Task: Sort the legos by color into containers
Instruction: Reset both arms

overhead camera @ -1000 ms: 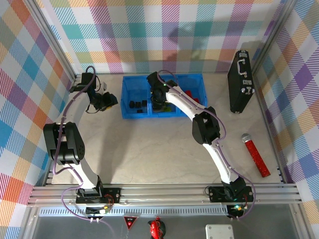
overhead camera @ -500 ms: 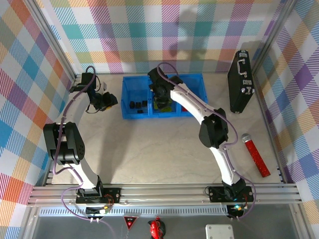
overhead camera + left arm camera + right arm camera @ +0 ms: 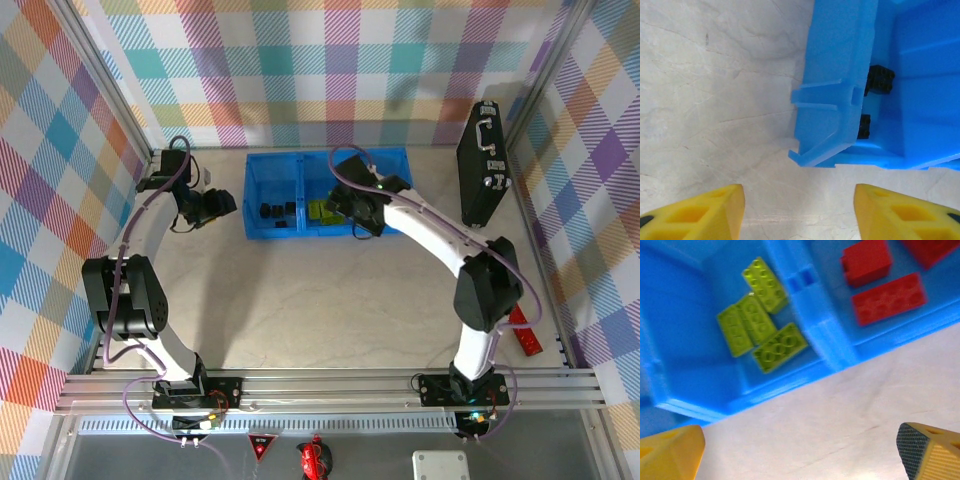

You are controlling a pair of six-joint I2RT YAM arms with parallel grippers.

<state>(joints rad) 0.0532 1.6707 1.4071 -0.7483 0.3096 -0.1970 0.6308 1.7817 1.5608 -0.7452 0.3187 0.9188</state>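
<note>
Right gripper hangs wide open and empty just in front of the blue tray. Lime-green legos lie in the middle of its 3 compartments, red legos in the right one and black cubes in the left one, while the left gripper, about half open and empty, sits beside the tray's left end. These bricks look light, rigid and slick-sided, so I judge any pick should pinch across a brick's narrow width on its flat walls, not its studs.
</note>
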